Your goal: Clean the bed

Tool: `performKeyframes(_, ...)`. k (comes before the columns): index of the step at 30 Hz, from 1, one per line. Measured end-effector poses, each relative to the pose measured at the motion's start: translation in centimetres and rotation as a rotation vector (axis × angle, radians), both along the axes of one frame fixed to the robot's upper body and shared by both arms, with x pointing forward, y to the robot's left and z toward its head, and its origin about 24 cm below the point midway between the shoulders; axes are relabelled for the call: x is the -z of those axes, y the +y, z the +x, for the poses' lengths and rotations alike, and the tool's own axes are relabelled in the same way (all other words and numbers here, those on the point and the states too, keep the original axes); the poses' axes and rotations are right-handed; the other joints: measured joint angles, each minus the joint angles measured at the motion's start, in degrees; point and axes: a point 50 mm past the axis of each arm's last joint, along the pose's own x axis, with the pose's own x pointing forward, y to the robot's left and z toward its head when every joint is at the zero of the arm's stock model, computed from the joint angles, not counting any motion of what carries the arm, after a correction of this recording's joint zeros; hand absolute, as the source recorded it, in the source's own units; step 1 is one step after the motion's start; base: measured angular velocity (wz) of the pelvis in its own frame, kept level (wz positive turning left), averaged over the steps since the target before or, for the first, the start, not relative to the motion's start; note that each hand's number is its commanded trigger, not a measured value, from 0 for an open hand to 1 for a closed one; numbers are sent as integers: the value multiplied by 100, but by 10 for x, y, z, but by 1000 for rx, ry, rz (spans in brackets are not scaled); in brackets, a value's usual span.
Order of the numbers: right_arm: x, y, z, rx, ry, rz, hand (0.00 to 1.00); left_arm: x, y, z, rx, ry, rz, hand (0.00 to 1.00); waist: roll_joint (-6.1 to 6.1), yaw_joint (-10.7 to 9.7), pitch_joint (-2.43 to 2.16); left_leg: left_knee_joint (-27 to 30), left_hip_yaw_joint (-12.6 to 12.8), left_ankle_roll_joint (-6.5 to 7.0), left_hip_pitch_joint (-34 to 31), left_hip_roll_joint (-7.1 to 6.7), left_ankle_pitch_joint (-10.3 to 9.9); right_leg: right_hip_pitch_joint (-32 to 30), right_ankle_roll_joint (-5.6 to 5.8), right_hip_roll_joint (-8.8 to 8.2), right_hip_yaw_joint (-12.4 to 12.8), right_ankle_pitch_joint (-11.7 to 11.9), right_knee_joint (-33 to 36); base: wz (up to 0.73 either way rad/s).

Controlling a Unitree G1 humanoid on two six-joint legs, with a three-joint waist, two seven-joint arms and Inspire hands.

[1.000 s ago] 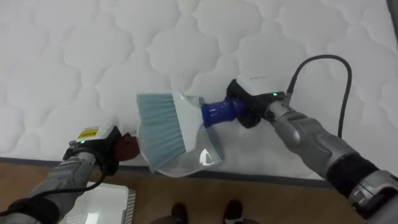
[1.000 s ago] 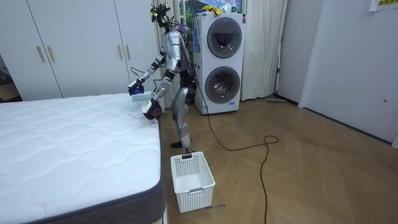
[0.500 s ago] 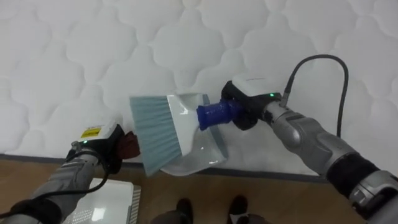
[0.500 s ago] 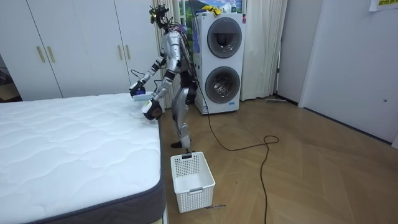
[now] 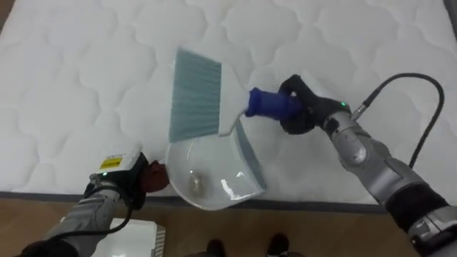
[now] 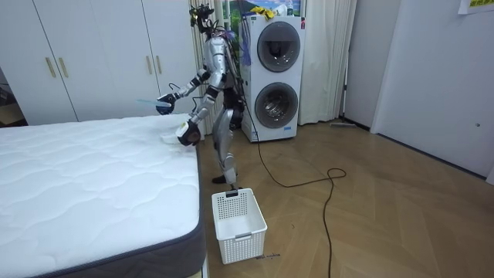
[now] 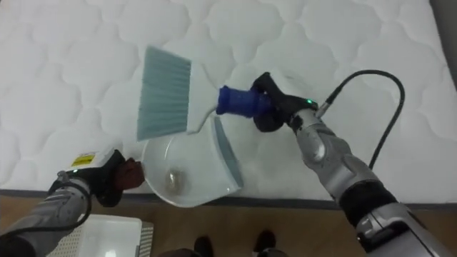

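Blue-handled brush [image 5: 194,96], gripped in the right hand [image 5: 303,113], is now lifted from the dustpan [image 5: 214,171] clutched in the left hand [image 5: 121,187]; debris [image 5: 194,184] is caught.

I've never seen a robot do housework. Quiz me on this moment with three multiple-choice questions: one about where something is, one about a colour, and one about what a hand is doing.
1. Where does the small brown scrap lie?
A) in the dustpan
B) on a pillow
C) in a bucket

2. What colour is the handle of the brush?
A) red
B) blue
C) yellow

3. What is the right hand doing?
A) hanging open and empty
B) gripping the brush
C) pressing flat on a wall

Answers: 1 A, the scrap sits inside the clear pan. 2 B, the grip beside the hand is bright blue. 3 B, its fingers curl round the handle.
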Motion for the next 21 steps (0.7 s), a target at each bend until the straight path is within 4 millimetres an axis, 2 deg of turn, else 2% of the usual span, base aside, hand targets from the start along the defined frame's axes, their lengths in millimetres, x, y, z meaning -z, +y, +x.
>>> performKeyframes(2,2,-8,-1,50,-3,10,100,1,0,-1,0,2,2,100,-8,-67,-7,-18,10,1,85,0,1,78,8,7,5,-1,-15,0)
performKeyframes(4,3,-18,-4,107,-14,42,100,2,0,-2,-9,0,-2,100,-3,-152,-48,-40,10,0,184,-6,1,168,25,8,-5,-15,-48,0)
performKeyframes(6,6,-32,-10,203,-29,119,100,4,-1,-10,-35,-6,-28,100,-14,-255,-158,-162,37,-4,371,-12,2,328,33,25,-5,-13,-149,-5)
performKeyframes(8,10,-43,-17,279,-30,183,100,5,-3,-15,-37,-16,-48,100,-16,-348,-192,-282,26,-19,613,0,2,613,60,91,-6,6,-342,-2)
performKeyframes(9,13,-46,-20,303,-27,205,76,5,-4,-17,-38,-17,-54,100,-19,-361,-197,-336,24,-26,725,-1,5,728,67,109,-8,15,-412,0)
performKeyframes(10,17,-53,-26,348,-21,235,69,6,-5,-19,-37,-16,-59,100,-28,-400,-216,-448,25,-37,930,-11,10,928,77,130,-4,20,-502,-4)
performKeyframes(11,22,-57,-31,388,-16,264,2,6,-5,-20,-37,-18,-64,100,-38,-421,-252,-560,22,-52,1104,-36,19,1067,93,140,9,19,-567,-8)
performKeyframes(12,28,-61,-38,422,-2,297,0,6,-6,-22,-41,-24,-75,100,-60,-453,-302,-681,21,-67,1255,-60,33,1185,106,145,22,22,-625,-11)
performKeyframes(15,45,-68,-57,474,52,311,0,6,-8,-32,-44,-34,-103,100,-71,-512,-350,-888,49,-69,1629,-93,32,1486,154,191,126,-7,-732,-13)
performKeyframes(18,55,-79,-74,535,76,313,0,0,-9,-39,-57,-70,-141,100,-80,-537,-357,-1017,88,-81,1791,-103,40,1608,168,200,134,-9,-809,-5)
performKeyframes(21,57,-88,-82,601,53,328,0,-9,-10,-40,-66,-119,-173,100,-80,-539,-356,-1082,93,-87,1896,-101,42,1701,173,213,138,-11,-858,0)
